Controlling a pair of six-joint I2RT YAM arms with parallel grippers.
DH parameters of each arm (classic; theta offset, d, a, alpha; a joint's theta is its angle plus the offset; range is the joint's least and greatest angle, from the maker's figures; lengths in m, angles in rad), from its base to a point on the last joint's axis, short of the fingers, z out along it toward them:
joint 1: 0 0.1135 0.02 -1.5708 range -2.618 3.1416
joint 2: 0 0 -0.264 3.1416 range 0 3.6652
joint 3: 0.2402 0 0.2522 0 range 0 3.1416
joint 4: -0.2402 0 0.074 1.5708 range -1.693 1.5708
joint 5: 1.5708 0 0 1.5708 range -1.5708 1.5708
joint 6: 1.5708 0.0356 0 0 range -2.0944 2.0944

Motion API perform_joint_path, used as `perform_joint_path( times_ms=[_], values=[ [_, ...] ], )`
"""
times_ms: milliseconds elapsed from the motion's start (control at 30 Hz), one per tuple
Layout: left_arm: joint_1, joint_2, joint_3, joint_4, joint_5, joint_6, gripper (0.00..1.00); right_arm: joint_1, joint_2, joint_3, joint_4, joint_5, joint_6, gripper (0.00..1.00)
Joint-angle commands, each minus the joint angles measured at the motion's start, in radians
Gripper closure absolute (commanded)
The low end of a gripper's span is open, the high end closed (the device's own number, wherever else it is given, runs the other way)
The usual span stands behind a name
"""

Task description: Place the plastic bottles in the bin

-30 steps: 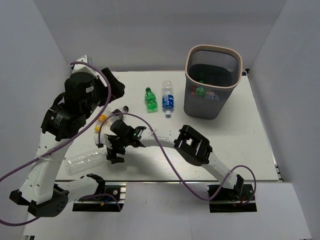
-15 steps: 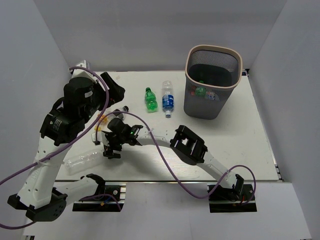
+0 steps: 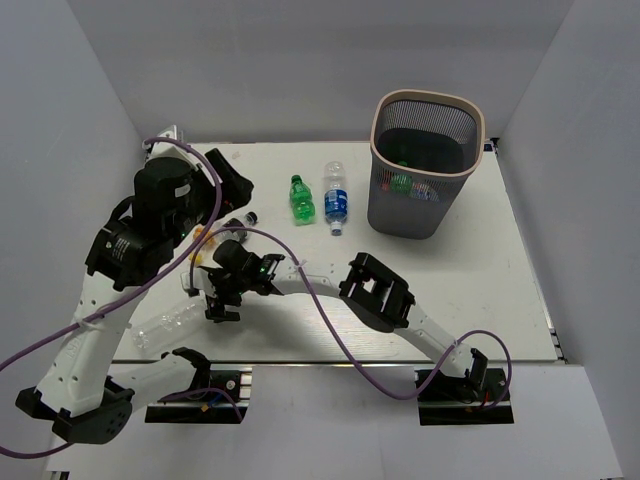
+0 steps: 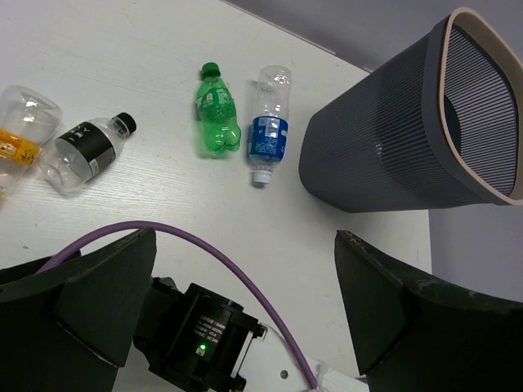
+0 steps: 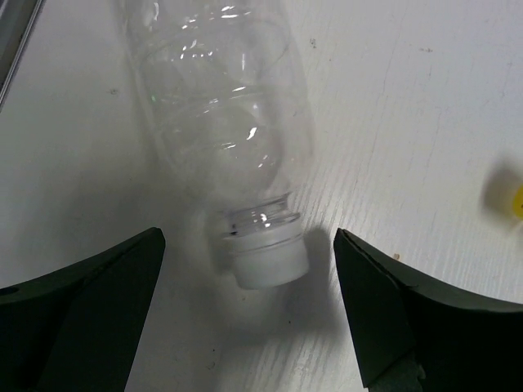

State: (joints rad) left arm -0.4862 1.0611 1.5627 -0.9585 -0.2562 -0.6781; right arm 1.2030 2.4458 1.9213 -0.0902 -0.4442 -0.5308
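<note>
on the far right of the table (image 3: 480, 290), the bin (image 3: 425, 165) stands upright.
your right gripper (image 5: 245, 245) is spread wide either side of the cap of a clear bottle (image 5: 225, 106) lying at the near left edge, gripping nothing. your left gripper (image 4: 245, 235) hangs above, fingers wide apart and empty. a green bottle (image 4: 216, 118) and a blue-label bottle (image 4: 268, 122) lie side by side near the bin.
</note>
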Motion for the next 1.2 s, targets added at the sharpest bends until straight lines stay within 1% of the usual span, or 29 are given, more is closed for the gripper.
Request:
perform_joint_path(
  times_ms=[0,33,200,367,400,467,567,600,667,700,767,800,900,933,967,1067,1167],
  values=[
    [0.005,-0.018,-0.006,0.018,0.015,-0.009,0.01,0.006,-0.004,0.048,0.004,-0.007,-0.024,0.1],
    [0.005,-0.018,-0.015,0.018,0.015,-0.009,0.01,0.007,-0.007,0.042,0.004,-0.008,-0.026,0.12],
    [0.005,-0.027,-0.035,0.027,0.024,-0.018,0.01,0.004,-0.031,-0.013,0.024,-0.013,-0.031,0.13],
    [0.005,-0.027,-0.044,0.038,0.025,-0.018,0.01,0.01,-0.034,-0.021,0.023,-0.025,-0.049,0.22],
    [0.005,-0.027,-0.055,0.038,0.025,-0.018,0.01,0.01,-0.033,-0.021,0.021,-0.033,-0.051,0.26],
    [0.005,-0.036,-0.064,0.038,0.025,-0.018,0.01,0.016,-0.033,-0.022,0.018,-0.04,-0.07,0.31],
    [0.005,-0.055,-0.073,0.038,0.025,-0.028,0.01,0.023,-0.044,-0.036,0.021,-0.047,-0.089,0.41],
    [0.005,-0.055,-0.082,0.038,0.025,-0.028,0.01,0.023,-0.053,-0.042,0.026,-0.051,-0.092,0.46],
    [0.005,-0.055,-0.082,0.038,0.025,-0.037,0.01,0.027,-0.067,-0.062,0.027,-0.054,-0.11,0.5],
    [0.005,-0.055,-0.082,0.038,0.025,-0.037,0.01,0.029,-0.076,-0.07,0.03,-0.054,-0.118,0.57],
    [0.005,-0.055,-0.092,0.047,0.025,-0.037,0.01,0.03,-0.1,-0.097,0.037,-0.056,-0.12,0.62],
    [0.005,-0.055,-0.092,0.047,0.025,-0.037,0.01,0.03,-0.102,-0.108,0.033,-0.059,-0.124,0.73],
    [0.005,-0.055,-0.101,0.058,0.034,-0.037,0.01,0.032,-0.129,-0.148,0.033,-0.059,-0.132,0.86],
    [0.005,-0.064,-0.101,0.058,0.034,-0.037,0.01,0.032,-0.151,-0.154,0.03,-0.059,-0.13,0.98],
    [0.005,-0.064,-0.11,0.069,0.043,-0.037,0.01,0.029,-0.16,-0.175,0.027,-0.059,-0.127,1.0],
    [0.005,-0.064,-0.119,0.078,0.043,-0.037,0.01,0.024,-0.195,-0.202,0.006,-0.053,-0.107,1.0],
    [0.005,-0.075,-0.119,0.078,0.043,-0.037,0.01,0.007,-0.261,-0.244,0.003,-0.001,-0.071,1.0]
  ],
)
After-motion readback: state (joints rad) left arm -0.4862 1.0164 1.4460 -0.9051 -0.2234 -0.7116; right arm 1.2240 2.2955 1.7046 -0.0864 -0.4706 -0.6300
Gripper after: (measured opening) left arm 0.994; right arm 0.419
